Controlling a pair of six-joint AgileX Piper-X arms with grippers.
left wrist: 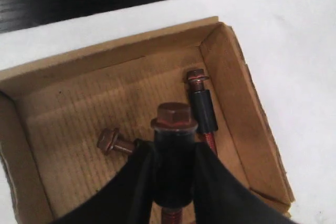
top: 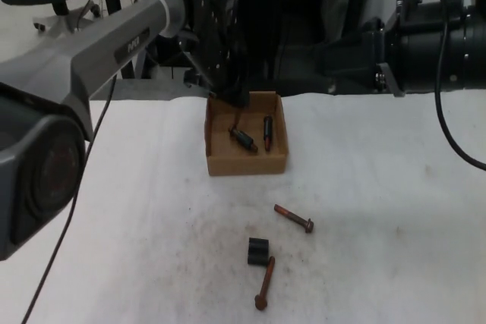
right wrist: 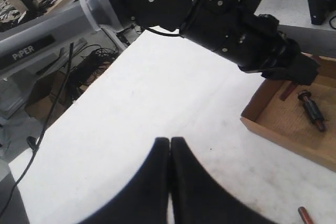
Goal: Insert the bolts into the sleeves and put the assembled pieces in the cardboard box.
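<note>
My left gripper point(left wrist: 173, 153) hangs over the shallow brown cardboard box point(left wrist: 231, 66), jaws clamped on an assembled piece point(left wrist: 173, 129), a black cylindrical sleeve with a rusty hex-headed bolt through it. In the box lie a second assembled piece point(left wrist: 202, 109) near one wall and another bolt head point(left wrist: 108, 140), its shank hidden behind a finger. My right gripper point(right wrist: 169, 148) sits over the white worktop point(top: 380, 187), jaws pressed together. On the worktop lie a loose rusty bolt point(top: 294, 218), two bare black sleeves point(top: 258, 251) and, just beside them, a second loose bolt point(top: 264, 282).
</note>
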